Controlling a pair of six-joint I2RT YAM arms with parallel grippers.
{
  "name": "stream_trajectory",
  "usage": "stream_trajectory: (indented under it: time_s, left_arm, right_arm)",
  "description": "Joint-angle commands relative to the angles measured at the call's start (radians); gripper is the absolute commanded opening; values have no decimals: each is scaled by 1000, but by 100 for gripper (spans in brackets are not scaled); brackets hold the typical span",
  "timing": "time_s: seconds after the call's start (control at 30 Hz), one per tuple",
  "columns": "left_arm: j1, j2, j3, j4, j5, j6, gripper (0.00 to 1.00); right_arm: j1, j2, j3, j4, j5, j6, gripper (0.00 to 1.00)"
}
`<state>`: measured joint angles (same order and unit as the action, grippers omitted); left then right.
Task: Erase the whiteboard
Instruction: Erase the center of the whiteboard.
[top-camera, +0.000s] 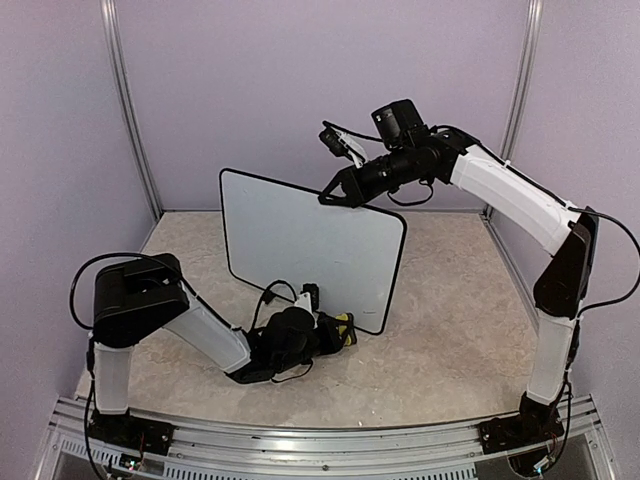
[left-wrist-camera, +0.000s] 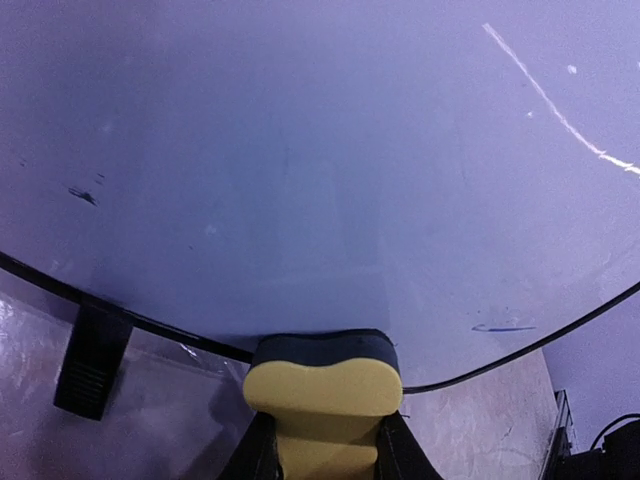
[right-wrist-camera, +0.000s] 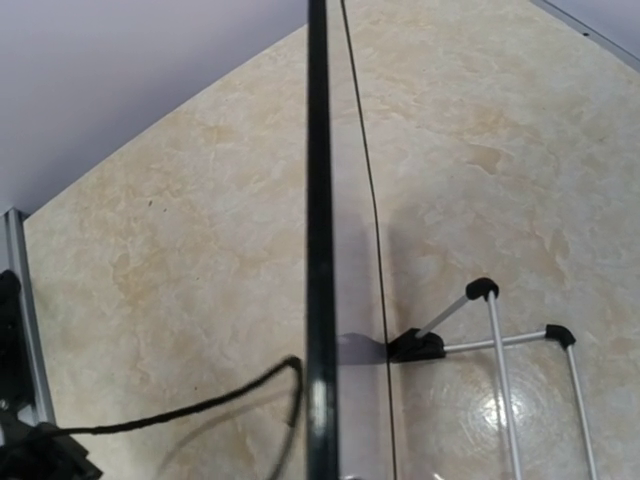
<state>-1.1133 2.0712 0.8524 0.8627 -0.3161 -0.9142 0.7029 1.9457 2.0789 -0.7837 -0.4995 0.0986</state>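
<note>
While the whiteboard (top-camera: 310, 250) stands upright mid-desk (top-camera: 450, 330), the right pincer (top-camera: 333, 196) is clenched on its top edge. The left pincer (top-camera: 338, 331) grasps a yellow eraser (left-wrist-camera: 324, 388), set against the whiteboard's bottom edge on the near side.

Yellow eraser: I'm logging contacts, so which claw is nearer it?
Left. The left claw grips the eraser at the bottom edge of the whiteboard; the right claw pinches its top edge.

Top camera looks down across the tabletop (top-camera: 450, 340) from its near edge; wrist cameras hug the whiteboard (top-camera: 310, 250), left facing it, right edge-on above.
</note>
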Motion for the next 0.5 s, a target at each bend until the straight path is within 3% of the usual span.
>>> stream_trajectory:
  time_s: [0.0, 0.17, 0.47]
  left_arm:
    - [25, 68, 93, -8, 142, -65, 0]
    - [61, 5, 7, 4, -9, -76, 0]
    - [143, -146, -62, 35, -157, 1, 0]
  right_arm:
    - [44, 68, -65, -178, -70, 66, 0]
    - [43, 43, -103, -166, -72, 68, 0]
    - [43, 22, -132, -155, -73, 61, 0]
